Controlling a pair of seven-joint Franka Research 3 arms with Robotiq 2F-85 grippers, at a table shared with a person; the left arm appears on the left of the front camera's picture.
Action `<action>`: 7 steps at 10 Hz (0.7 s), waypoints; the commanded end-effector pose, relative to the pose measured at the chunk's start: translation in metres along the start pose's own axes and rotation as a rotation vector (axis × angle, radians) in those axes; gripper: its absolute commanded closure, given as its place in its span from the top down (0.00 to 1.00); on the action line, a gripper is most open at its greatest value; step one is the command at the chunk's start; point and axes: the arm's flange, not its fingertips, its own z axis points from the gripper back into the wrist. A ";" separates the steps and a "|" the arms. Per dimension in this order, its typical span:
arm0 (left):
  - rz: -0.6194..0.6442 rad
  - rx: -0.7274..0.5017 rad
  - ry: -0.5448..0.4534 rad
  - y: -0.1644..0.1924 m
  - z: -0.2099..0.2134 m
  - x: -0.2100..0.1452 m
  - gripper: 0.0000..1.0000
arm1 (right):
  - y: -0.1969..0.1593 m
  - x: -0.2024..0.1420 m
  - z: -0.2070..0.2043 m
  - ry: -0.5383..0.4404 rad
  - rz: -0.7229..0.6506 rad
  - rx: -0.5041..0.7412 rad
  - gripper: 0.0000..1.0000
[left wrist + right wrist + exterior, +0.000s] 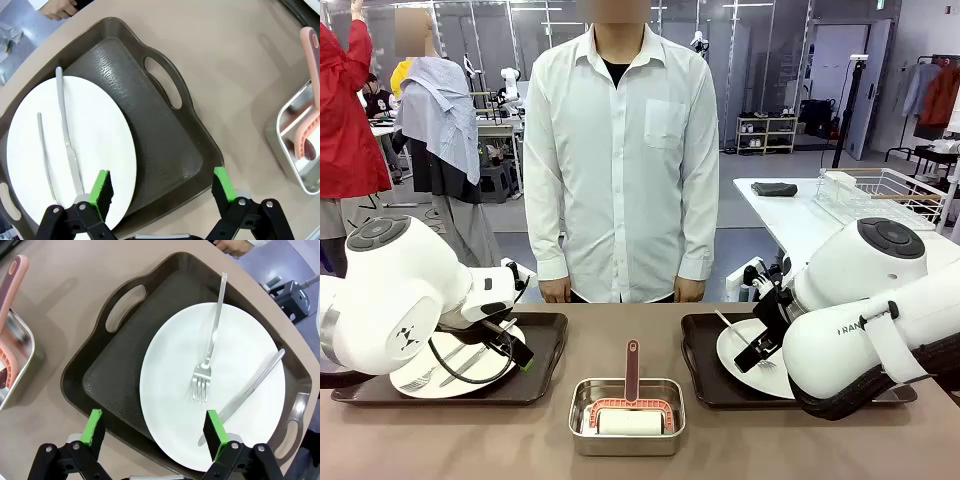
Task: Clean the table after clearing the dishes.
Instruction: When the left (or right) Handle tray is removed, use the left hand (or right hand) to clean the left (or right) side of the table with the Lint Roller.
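Observation:
The beige-brown table (760,450) carries two dark brown trays, each with a white plate, a fork and a knife. The left tray (545,345) holds its plate (460,375); my left gripper (518,352) hovers open over the tray's right end. In the left wrist view, the gripper (162,190) spans the plate's edge (70,145) and bare tray (165,140). My right gripper (760,350) is open above the right tray (705,350) and its plate (735,345). From the right wrist, that gripper (154,432) sits over the plate's (220,390) near rim, with the fork (210,347) and knife (250,390) on it.
A small steel pan (627,428) with a pink-handled cleaning tool (632,368) stands between the trays near the front edge. A person in a white shirt (620,150) stands at the far side, hands down. A white table with a wire rack (880,195) is behind on the right.

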 end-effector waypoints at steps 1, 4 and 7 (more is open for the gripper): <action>0.000 0.000 0.000 0.000 0.000 0.000 1.00 | 0.000 0.000 0.000 0.000 0.000 0.000 1.00; 0.000 0.000 0.000 0.000 0.000 0.000 1.00 | 0.000 0.000 0.000 0.000 0.000 0.000 1.00; 0.000 0.000 0.000 0.000 0.000 0.000 1.00 | 0.000 0.000 0.000 0.000 0.000 0.000 1.00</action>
